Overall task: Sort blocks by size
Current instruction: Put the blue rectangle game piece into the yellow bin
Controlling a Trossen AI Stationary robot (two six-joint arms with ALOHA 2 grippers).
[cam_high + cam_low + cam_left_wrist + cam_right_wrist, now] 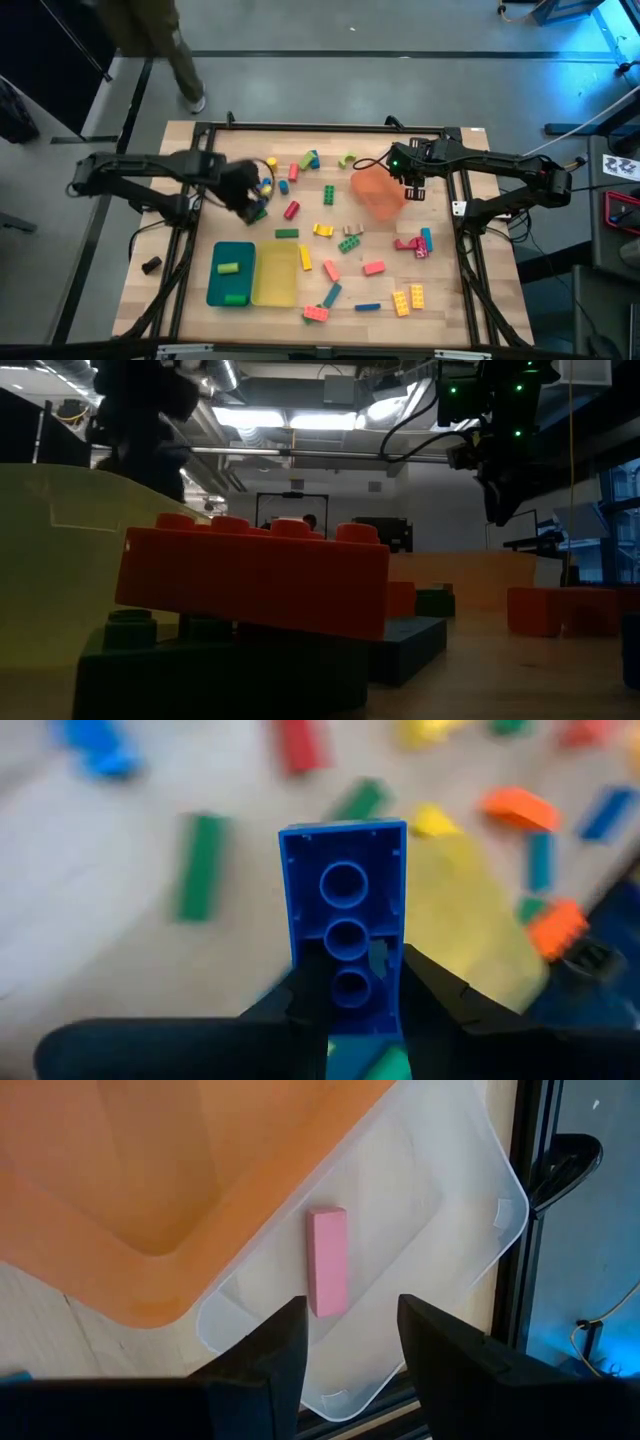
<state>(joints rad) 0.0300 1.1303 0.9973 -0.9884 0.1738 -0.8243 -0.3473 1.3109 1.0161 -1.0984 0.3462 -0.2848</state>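
Note:
My left gripper (pixel 248 200) (pixel 350 970) is shut on a blue brick (pixel 343 890) above the table's left middle, behind the teal tray (pixel 232 272) and yellow tray (pixel 276 273). My right gripper (pixel 412 182) (pixel 350 1315) is open and empty above a clear tray (pixel 440 1230), where a pink block (pixel 327 1260) lies flat on the floor beside the orange tray (pixel 378 190) (pixel 150 1170). Several loose blocks (pixel 350 243) lie over the table's middle. Two green blocks (pixel 228 268) lie in the teal tray. My left gripper pinches the blue brick's two long sides near one end (pixel 350 995) between its two fingers. The brick lies along the fingers and sticks out past their tips, its hollow underside facing the wrist camera. It looks lifted clear of the table.
Close to the low camera, a red brick (pixel 250 575) lies on a green one (pixel 200 660), beside the yellow tray's wall (pixel 60 540). A person's leg (pixel 185 70) shows beyond the far edge. A black frame (pixel 460 230) rims the table.

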